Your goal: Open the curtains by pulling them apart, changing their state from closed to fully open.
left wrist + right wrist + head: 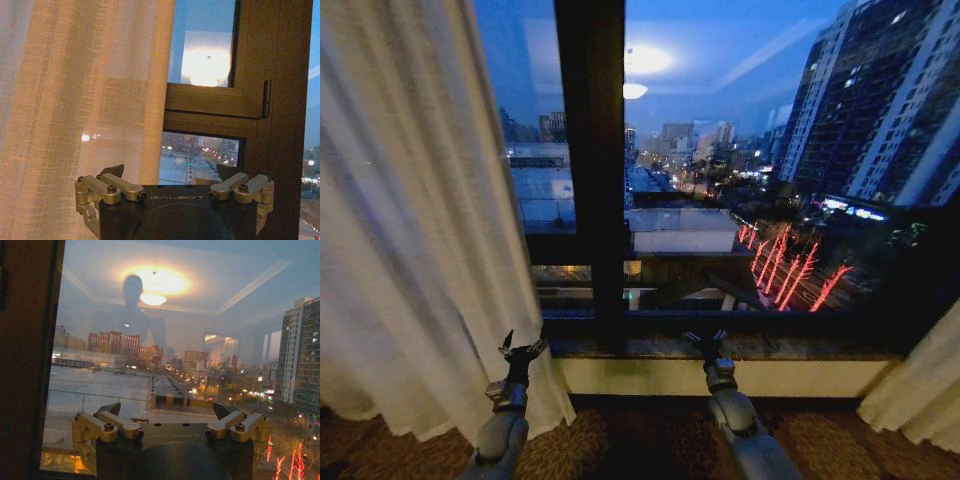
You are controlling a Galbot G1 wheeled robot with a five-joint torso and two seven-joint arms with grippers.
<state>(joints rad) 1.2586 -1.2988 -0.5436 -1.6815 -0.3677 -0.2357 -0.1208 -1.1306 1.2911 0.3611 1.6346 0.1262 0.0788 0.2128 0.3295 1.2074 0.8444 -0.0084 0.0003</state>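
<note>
Currently the curtains are seen drawn apart: the left sheer panel (410,220) is bunched at the far left of the window, the right sheer panel (920,390) is gathered at the lower right edge. The window glass (760,150) between them is exposed, with the dark vertical window frame (590,160) in the middle and the stone sill (760,347) below it. The left gripper (521,351) is held low, just beside the left panel's inner edge; its fingers (112,171) are spread open, nothing gripped. In the left wrist view the panel (85,110) is seen just ahead of it. The right gripper (706,339) is held low before the sill, fingers (110,408) spread open, empty, facing the glass (200,340).
</note>
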